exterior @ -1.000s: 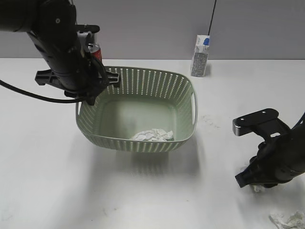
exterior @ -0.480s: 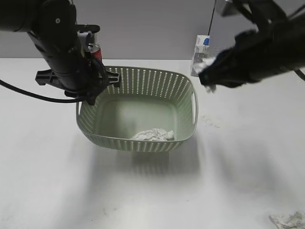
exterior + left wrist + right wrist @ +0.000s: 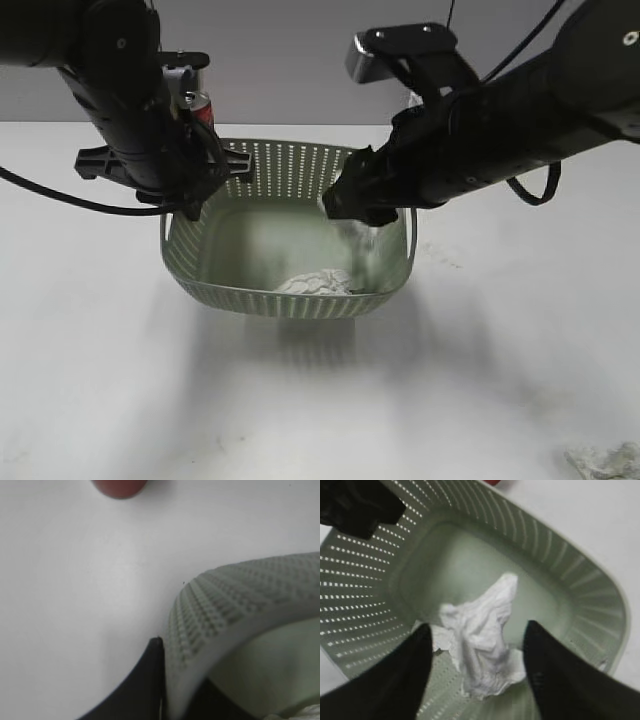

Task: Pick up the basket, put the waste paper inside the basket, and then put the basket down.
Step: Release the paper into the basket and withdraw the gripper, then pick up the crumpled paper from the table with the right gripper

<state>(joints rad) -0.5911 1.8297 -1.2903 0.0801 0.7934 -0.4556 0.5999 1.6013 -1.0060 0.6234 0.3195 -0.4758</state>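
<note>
My left gripper [image 3: 195, 205] is shut on the left rim of the pale green basket [image 3: 290, 165] and holds it above the table. In the left wrist view my left gripper [image 3: 170, 680] has one black finger outside the rim of the basket [image 3: 225, 605] and one inside. My right gripper [image 3: 362, 212] hangs over the basket's right half. In the right wrist view my right gripper [image 3: 477, 627] is open, and white waste paper [image 3: 485, 630] lies loose between and below the jaws inside the basket [image 3: 570, 580]. A wad [image 3: 315, 282] lies on the basket floor.
A red can [image 3: 200, 105] stands behind the basket's left corner, close to my left arm; it also shows in the left wrist view [image 3: 120, 486]. Another crumpled white wad [image 3: 600, 462] lies on the table at the front right corner. My right arm mostly hides the carton.
My right arm rose from the table at the front right with a wad, swung left and came down over the basket. Its jaws now stand open. The left arm and basket stayed put.
</note>
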